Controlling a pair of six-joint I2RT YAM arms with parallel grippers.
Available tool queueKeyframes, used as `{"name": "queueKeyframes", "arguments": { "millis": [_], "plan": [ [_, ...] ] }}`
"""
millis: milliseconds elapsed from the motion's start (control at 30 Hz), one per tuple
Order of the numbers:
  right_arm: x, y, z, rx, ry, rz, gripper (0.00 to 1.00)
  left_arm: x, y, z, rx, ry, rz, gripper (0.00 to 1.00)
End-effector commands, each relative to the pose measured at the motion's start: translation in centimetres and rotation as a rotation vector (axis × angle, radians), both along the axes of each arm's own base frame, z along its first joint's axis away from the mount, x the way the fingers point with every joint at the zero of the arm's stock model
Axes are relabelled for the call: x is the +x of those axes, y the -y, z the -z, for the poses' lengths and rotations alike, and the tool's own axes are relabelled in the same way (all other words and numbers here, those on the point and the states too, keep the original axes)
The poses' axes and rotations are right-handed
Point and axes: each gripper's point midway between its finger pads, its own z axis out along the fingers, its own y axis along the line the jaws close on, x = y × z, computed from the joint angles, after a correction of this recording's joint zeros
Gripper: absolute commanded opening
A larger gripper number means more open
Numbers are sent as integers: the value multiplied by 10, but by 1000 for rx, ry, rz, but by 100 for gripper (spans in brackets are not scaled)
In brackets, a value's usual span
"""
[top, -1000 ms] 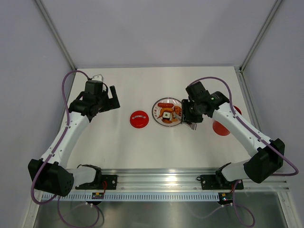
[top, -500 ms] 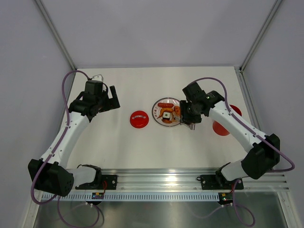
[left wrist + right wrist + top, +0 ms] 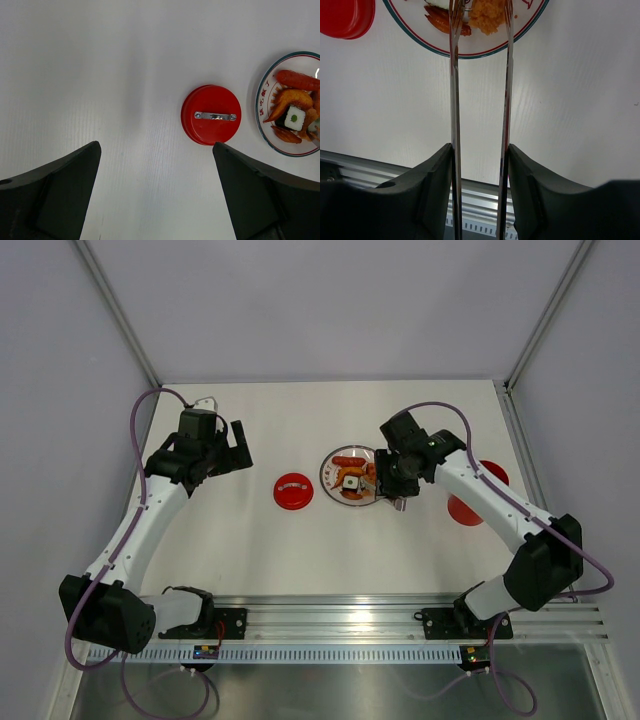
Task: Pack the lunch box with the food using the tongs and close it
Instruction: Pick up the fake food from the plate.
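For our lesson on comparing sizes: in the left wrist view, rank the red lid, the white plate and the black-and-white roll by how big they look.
1. white plate: largest, even though the picture's edge cuts it off.
2. red lid.
3. black-and-white roll: clearly smallest.

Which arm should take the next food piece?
Right: right gripper holds the slim grey metal tongs, tips at an orange-brown fried piece on the round white plate. Left gripper is open and empty.

Left fingers spread wide (right fingers partly closed).
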Motion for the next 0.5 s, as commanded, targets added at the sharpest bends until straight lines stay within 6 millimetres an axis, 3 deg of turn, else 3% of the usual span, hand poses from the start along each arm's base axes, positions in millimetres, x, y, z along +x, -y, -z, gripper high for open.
{"name": "queueKeyframes", "arguments": {
  "millis": [0,467],
  "plan": [
    [9,-8,-5,7,38,-13,53,8,0,-16,2,55,-1,99],
    [4,6,7,-53,22,23,52,8,1,-14,-1,51,0,99]
  ]
}}
